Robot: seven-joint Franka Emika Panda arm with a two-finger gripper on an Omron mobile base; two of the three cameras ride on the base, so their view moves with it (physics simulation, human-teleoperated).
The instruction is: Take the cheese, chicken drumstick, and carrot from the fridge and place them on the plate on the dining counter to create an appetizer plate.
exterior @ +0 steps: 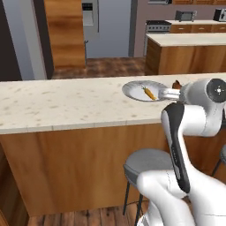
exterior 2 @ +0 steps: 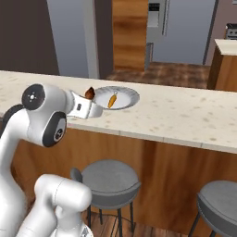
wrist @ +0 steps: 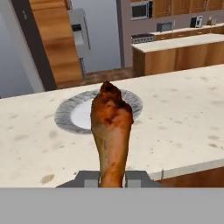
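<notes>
Hand view: our two-finger gripper [wrist: 111, 178] clamps the dark brown roasted chicken drumstick [wrist: 111, 131] above the speckled beige dining counter [wrist: 183, 113], near the round grey-white plate [wrist: 65, 114] holding the slim orange carrot [exterior: 150, 93].

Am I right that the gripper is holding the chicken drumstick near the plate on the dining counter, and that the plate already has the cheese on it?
Not quite. The thing on the plate is the carrot, a slim orange stick, not the cheese; the left base view shows it plainly. The rest holds: the gripper is shut on the chicken drumstick near the plate on the dining counter.
</notes>
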